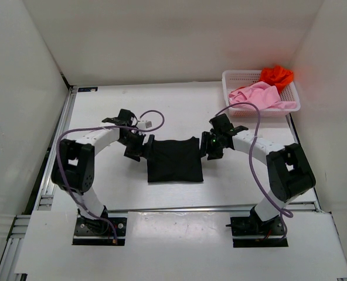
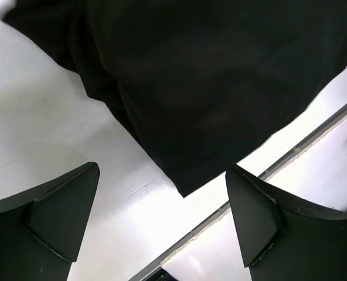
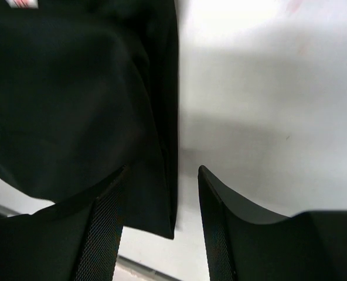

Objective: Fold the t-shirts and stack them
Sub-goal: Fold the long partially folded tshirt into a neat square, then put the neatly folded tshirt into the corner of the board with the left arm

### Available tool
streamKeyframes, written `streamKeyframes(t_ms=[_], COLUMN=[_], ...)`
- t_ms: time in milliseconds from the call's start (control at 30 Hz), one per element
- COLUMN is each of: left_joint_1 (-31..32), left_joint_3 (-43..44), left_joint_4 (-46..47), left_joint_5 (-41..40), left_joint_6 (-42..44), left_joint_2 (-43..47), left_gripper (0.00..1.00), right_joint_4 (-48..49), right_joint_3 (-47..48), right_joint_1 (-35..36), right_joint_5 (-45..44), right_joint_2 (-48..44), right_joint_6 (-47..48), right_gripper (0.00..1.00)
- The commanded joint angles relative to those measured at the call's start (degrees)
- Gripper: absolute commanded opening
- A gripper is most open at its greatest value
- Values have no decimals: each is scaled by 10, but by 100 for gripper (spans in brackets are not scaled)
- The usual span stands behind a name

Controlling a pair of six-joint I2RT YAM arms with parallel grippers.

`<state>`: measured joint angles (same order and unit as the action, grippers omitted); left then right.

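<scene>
The black t-shirt (image 1: 173, 159) lies folded into a rough rectangle on the white table, between my two grippers. My left gripper (image 1: 136, 147) is at its left edge, open and empty; in the left wrist view (image 2: 162, 219) the shirt (image 2: 208, 88) fills the top, with one corner pointing down between the wide-apart fingers. My right gripper (image 1: 211, 147) is at the shirt's right edge, open; in the right wrist view (image 3: 162, 219) the shirt's folded edge (image 3: 162, 146) runs down between the fingers. The light pink t-shirt (image 1: 254, 95) and the orange-red t-shirt (image 1: 277, 75) lie crumpled in the basket.
The white mesh basket (image 1: 261, 109) stands at the back right corner of the table. White walls enclose the table on three sides. A metal rail (image 1: 185, 208) runs along the table's near edge, also seen in the left wrist view (image 2: 302, 146).
</scene>
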<state>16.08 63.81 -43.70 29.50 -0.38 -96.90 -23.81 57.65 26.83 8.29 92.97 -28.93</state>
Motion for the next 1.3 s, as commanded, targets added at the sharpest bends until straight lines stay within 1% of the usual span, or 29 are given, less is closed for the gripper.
streamKeyframes(t_ms=[0,200,300,467,500,567,600,633,700,733,833,1033,1167,1233,1267], left_joint_1=[-3,-3,-3,-3,-3,-3,-3,-3,-3,-13,-30,-46,-75,-101,-111], left_joint_3=[-7,-2,-2,11,11,16,16,21,26,34,57,122,167,205,220], left_joint_4=[21,33,33,33,33,33,33,33,27,20,-1,-52,-81,-103,-110], left_joint_5=[38,45,74,100,109,109,109,109,95,95,95,42,14,-2,-26], left_joint_6=[4,4,4,4,4,4,4,4,4,4,4,4,4,4,4], left_joint_2=[-15,-62,-96,-140,-140,-152,-152,-152,-152,-152,-159,-170,-195,-218,-228], left_gripper=[100,100,93,67,58,50,44,28,12,10,10,10,10,10,10], right_joint_4=[25,37,37,31,25,19,19,19,14,14,8,-10,-20,-20,-26], right_joint_3=[-24,-37,-37,-37,-37,-31,-31,-31,-31,-31,-25,-20,-20,-20,-20], right_joint_1=[2,8,8,8,8,8,8,8,8,8,8,-6,-20,-32,-32], right_joint_5=[28,34,29,16,16,6,6,6,0,-6,-13,-33,-38,-38,-44], right_joint_2=[-8,-8,-8,-18,-24,-30,-30,-30,-35,-35,-40,-66,-77,-89,-95], right_joint_6=[-17,-38,-38,-38,-38,-38,-32,-32,-32,-32,-27,-15,-4,1,1], right_gripper=[54,54,54,54,54,54,54,54,54,54,54,54,54,54,54])
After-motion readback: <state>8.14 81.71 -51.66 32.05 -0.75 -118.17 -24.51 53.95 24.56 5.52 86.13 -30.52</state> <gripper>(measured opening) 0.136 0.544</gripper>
